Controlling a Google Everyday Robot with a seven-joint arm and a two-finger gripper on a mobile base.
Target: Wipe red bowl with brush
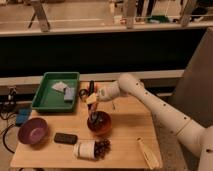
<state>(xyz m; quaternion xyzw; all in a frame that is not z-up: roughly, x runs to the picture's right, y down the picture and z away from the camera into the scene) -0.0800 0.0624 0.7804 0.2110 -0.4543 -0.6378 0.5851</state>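
The red bowl (100,124) sits near the middle of the wooden table (125,140). My gripper (93,99) is just above the bowl's far left rim, at the end of the white arm that reaches in from the right. It holds the slim black brush (92,107) roughly upright. The brush's top sticks up above the gripper and its lower end dips into the bowl.
A purple bowl (32,130) is at the table's left. A flat black block (65,138) and a white cup lying with dark grapes (93,148) are in front. A pale long object (147,153) lies front right. A green tray (56,92) holds sponges at the back left.
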